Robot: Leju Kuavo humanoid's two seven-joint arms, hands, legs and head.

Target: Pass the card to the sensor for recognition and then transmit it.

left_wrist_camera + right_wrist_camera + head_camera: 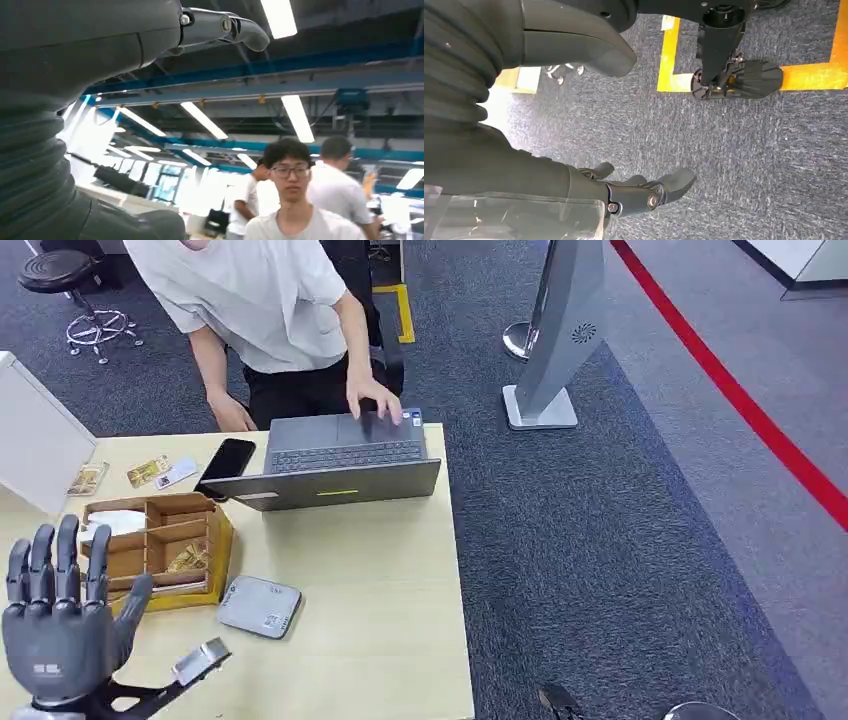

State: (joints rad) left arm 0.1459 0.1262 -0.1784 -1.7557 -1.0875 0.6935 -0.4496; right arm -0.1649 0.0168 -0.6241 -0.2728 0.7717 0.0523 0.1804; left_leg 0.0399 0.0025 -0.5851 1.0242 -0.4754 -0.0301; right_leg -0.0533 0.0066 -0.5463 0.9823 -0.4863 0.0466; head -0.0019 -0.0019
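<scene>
From the head view, the left hand (58,625) stood raised at the near left corner of the pale wooden table (380,590), palm turned away, fingers (40,560) straight and spread, holding nothing. Just beyond it sat a wooden organizer box (160,550) with several compartments; one held a yellowish card (188,558), another something white, too unclear to name. Right of the box, apart from it, lay a flat grey sensor pad (260,606), with bare tabletop between it and the table's right edge. A small silvery part of the robot's own arm showed near the front edge, beside the hand's wrist. At the far side an open grey laptop (335,468) took up the right end, a black phone (226,462) touching its left corner. More cards (160,472) lay loose near the far left edge, next to a white panel (35,445). A person in a white shirt (260,300) leaned over, one hand (375,400) on the laptop. Right of the table ran open blue-grey carpet (620,540) with a grey kiosk stand (555,340) and a red floor line (740,400).

The left wrist view looked up past the hand's (75,55) grey ribbed cover and an extended finger (240,27) toward ceiling lights (297,117) and people (292,200) standing nearby.

The right wrist view looked down at carpet (749,165) marked with yellow tape (814,75). The right hand (574,115) hung there with thumb and fingers (649,192) loosely apart, gripping nothing.
</scene>
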